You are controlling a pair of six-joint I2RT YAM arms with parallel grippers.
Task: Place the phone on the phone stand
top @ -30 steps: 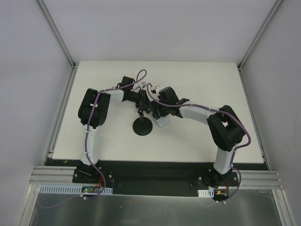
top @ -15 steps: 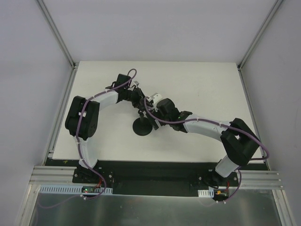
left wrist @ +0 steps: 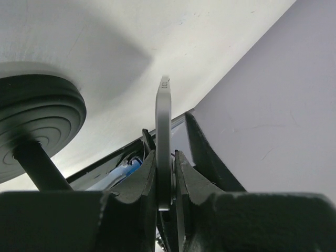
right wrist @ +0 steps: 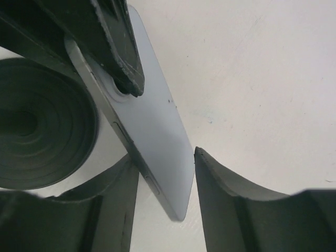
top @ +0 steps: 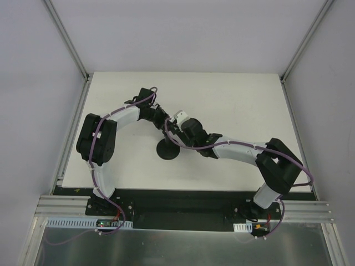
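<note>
White table (top: 238, 100) carries both arms; left arm (top: 97, 138) and right arm (top: 238, 149) both reach inward, wrists meeting near the table's middle. Phone stand (top: 168, 151) sits on the table just below that meeting point; its round disc base lies flat, thin stem rising from it in the left wrist view; bracket head not made out. Phone (right wrist: 152, 131) is held off the table beside the disc, pale back towards the right wrist camera; edge-on in the left wrist view. Left gripper (left wrist: 165, 163) is clamped on the phone, one finger on each face. Right gripper (right wrist: 165, 157) has its fingers spread, one to each side of the phone's near end and close against its edges; cannot tell whether they grip.
</note>
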